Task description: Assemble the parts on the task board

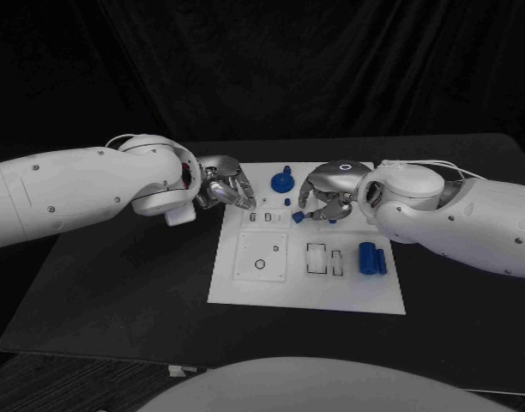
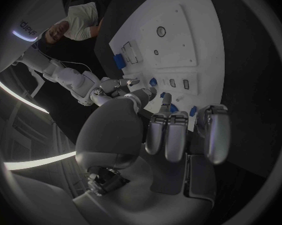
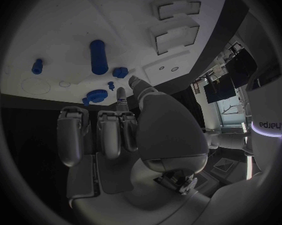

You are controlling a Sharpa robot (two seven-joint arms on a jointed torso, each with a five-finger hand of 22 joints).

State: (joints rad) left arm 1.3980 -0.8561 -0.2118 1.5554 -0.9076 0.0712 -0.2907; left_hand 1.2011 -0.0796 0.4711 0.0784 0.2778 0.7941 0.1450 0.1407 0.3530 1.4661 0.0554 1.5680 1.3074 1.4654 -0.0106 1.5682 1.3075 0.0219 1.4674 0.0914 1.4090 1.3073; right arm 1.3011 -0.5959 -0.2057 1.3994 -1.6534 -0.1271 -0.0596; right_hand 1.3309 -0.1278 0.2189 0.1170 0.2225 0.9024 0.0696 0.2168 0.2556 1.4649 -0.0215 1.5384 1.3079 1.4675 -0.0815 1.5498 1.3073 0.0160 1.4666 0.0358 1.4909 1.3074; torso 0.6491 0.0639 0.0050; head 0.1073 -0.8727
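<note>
The left hand [image 1: 225, 190] is seen at the far left edge of the task board [image 1: 244, 287], brought in from the left with its fingers curled downward over the board's rim; nothing is seen held in it, though whether the fingertips are pressed on the board cannot be told. The right hand [image 1: 329, 190] is hung over the far middle of the board, palm down, fingers bent toward a small blue part [image 1: 298, 216] just beneath them; whether that part is pinched cannot be told. The board is laid flat in the middle of the black table [image 1: 114, 292]. A blue cylinder [image 1: 369, 257] is lain on the board's right side, and a blue round part [image 1: 284, 181] is stood near its far edge, between the two hands.
</note>
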